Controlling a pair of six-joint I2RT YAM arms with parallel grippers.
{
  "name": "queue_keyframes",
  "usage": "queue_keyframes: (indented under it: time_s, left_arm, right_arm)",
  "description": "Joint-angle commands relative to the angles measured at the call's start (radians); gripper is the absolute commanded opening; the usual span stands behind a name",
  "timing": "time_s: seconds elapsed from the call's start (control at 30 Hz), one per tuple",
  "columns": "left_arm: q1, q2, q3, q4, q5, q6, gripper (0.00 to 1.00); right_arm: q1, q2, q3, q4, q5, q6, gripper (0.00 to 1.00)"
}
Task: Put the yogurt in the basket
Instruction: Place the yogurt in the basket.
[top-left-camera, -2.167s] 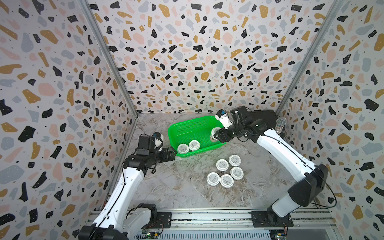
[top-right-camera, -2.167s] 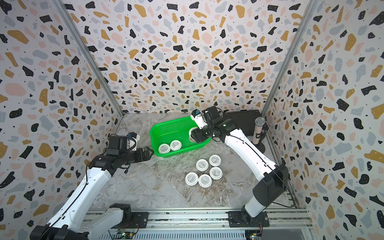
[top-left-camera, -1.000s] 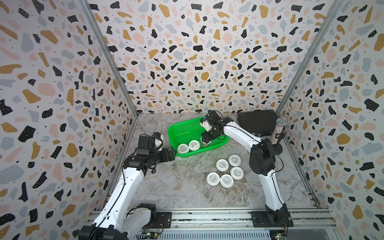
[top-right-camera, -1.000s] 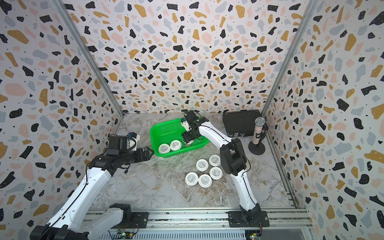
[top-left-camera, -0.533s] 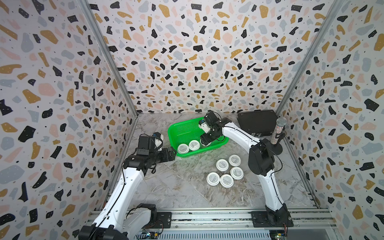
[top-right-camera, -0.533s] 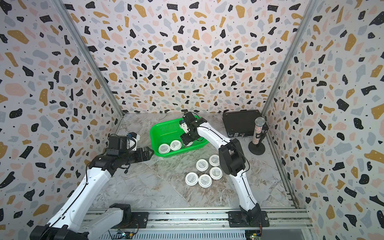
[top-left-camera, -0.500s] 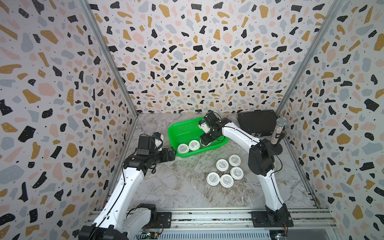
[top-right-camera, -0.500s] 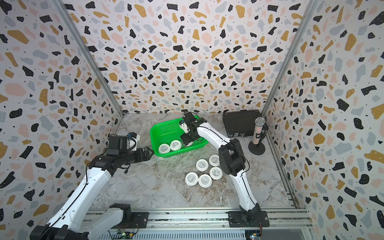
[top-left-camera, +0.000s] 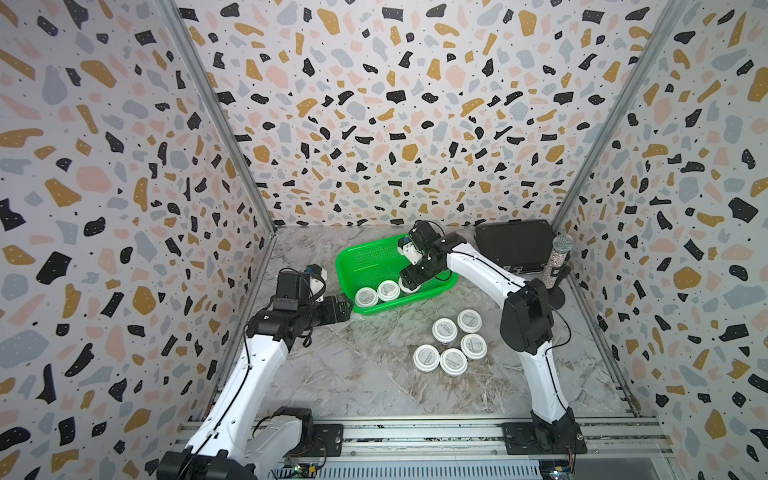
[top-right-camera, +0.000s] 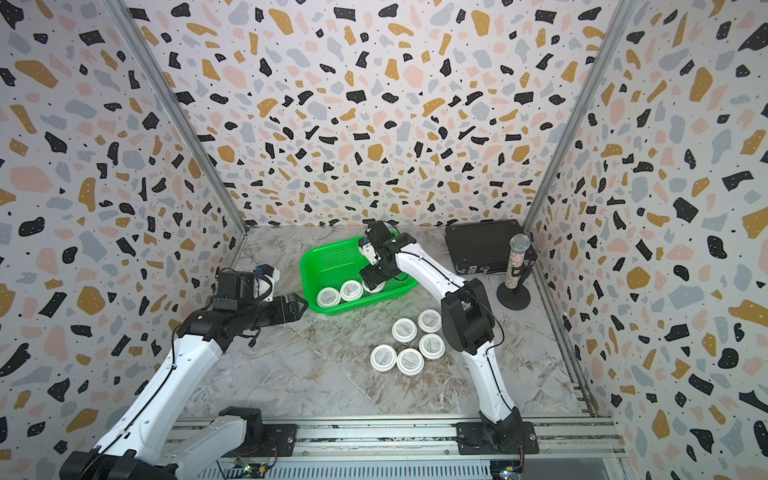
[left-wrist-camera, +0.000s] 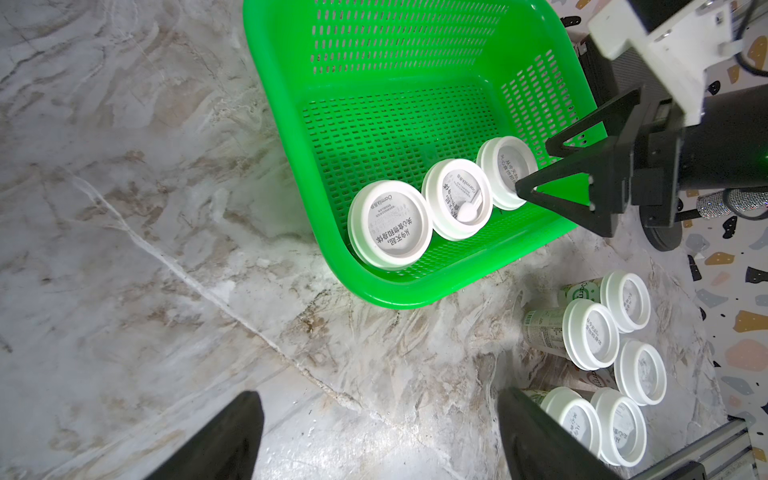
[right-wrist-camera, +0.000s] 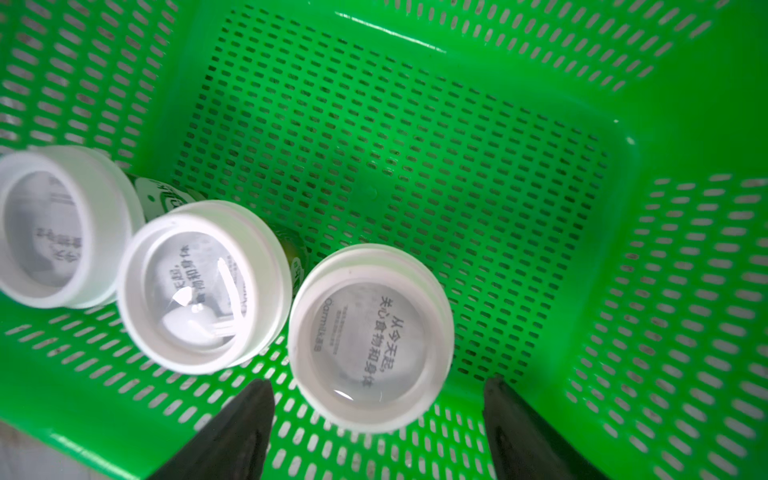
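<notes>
- Yogurt cups (top-left-camera: 388, 290): three in a row along the near wall of your basket (left-wrist-camera: 399, 299); five clustered (top-left-camera: 444, 330) on the table (top-left-camera: 353, 374).
- Right gripper (right-wrist-camera: 376, 384): fingers spread, straddling the end cup (right-wrist-camera: 370, 336) without touching it.
- Left gripper (left-wrist-camera: 380, 399): spread, empty, beside the basket.
- Next pick: the cluster looks nearer your right arm.

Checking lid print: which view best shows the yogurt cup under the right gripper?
Right wrist view: the cup is close, print legible. The left wrist view shows it smaller, partly behind the right gripper; in both top views the gripper mostly hides it.
</notes>
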Motion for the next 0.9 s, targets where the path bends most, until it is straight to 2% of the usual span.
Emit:
queue_keyframes:
  time_s: [0.0,0.17,0.23,0.5,0.7,0.87]
  left_arm:
    - [0.003,-0.01,-0.003,-0.013,0.017,0.023,0.92]
    - [-0.028,-0.003,-0.01,0.015,0.067,0.027,0.93]
    - [-0.1,0.009,0.012,0.0,0.033,0.036,0.93]
    - [-0.498,0.109,0.124,-0.03,-0.131,0.033,0.9]
    - [-0.711,0.222,0.168,-0.022,-0.212,0.067,0.84]
    - [-0.81,0.327,0.201,-0.012,-0.237,0.071,0.82]
  right_arm:
    - [0.004,-0.128,-0.017,0.001,0.01,0.003,0.84]
    - [-0.022,-0.282,-0.143,0.095,0.002,0.044,0.84]
    - [-0.056,-0.365,-0.232,0.152,-0.023,0.073,0.84]
    - [-0.253,-0.678,-0.631,0.305,-0.109,0.181,0.84]
    - [-0.36,-0.845,-0.837,0.311,-0.126,0.194,0.84]
    - [-0.43,-0.94,-0.954,0.317,-0.136,0.212,0.84]
